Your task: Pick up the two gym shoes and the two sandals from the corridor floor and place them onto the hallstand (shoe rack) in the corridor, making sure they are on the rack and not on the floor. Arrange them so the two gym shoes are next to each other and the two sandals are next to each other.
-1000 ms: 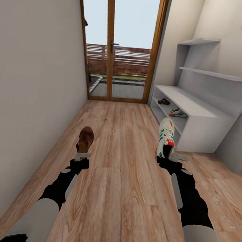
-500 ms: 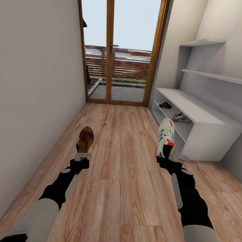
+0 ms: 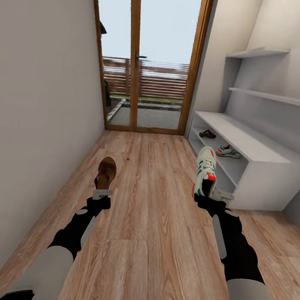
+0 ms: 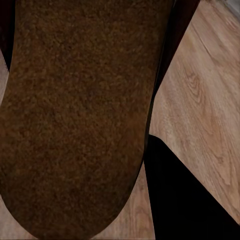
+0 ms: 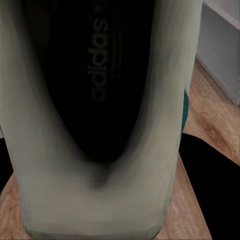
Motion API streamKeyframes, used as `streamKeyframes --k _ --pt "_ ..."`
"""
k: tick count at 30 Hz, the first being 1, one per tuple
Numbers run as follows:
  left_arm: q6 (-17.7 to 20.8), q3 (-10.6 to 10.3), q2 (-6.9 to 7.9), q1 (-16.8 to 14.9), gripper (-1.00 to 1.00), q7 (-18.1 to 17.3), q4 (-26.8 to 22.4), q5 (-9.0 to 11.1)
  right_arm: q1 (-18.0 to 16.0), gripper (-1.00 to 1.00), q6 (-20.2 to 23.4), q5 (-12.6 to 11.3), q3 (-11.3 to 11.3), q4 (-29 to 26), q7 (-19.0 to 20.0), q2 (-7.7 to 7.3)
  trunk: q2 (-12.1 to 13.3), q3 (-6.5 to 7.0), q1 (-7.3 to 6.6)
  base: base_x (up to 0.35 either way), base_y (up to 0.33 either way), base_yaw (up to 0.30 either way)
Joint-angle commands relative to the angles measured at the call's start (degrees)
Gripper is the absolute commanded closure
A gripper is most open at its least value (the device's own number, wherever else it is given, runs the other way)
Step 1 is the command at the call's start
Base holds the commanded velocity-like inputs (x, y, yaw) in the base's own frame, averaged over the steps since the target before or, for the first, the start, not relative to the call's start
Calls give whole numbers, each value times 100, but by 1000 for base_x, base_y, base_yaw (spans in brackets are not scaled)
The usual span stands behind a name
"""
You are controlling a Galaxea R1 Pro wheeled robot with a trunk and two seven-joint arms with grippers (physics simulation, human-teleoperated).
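My left gripper (image 3: 102,192) is shut on a dark brown sandal (image 3: 106,172), held out above the wood floor (image 3: 146,240); its sole (image 4: 80,115) takes up most of the left wrist view. A white gym shoe (image 3: 206,171) with green stripes and a red-orange heel is clamped in my right gripper (image 3: 206,195), and the right wrist view looks into its dark inside (image 5: 100,80). The grey hallstand (image 3: 263,160) stands at the right. On its upper open shelf lie the second sandal (image 3: 208,133) and, nearer to me, the second gym shoe (image 3: 228,151).
A wood-framed glass door (image 3: 146,63) closes the corridor's far end. A plain wall (image 3: 40,104) runs along the left. Stepped grey wall shelves (image 3: 264,94) rise above the hallstand. Open floor lies between my arms and ahead.
The whole view has shifted: the door and hallstand look closer and the hallstand sits further right. Both arms hold their shoes in the same pose.
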Motion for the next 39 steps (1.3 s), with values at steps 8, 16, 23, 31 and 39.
streamKeyframes --k 8,16,23,31,39 --pt "31 36 -9 -2 100 -36 -13 -76 -3 100 25 -46 -3 -8 -35 3 -2 39 2 344 0 0" --pt "31 36 -9 -2 100 -36 -13 -75 -3 100 25 -52 -3 -8 -34 3 -2 46 2 344 0 0" --pt "31 36 -9 -2 100 -36 -13 -75 -3 100 25 -52 -3 -8 -32 3 -2 58 2 344 0 0" --pt "31 36 -9 -2 100 -36 -13 -75 -3 100 25 -52 -3 -8 -33 3 -2 68 2 344 0 0" --pt "31 36 -9 -2 100 -36 -13 -75 -3 100 25 -52 -3 -8 -35 3 -2 68 2 344 0 0"
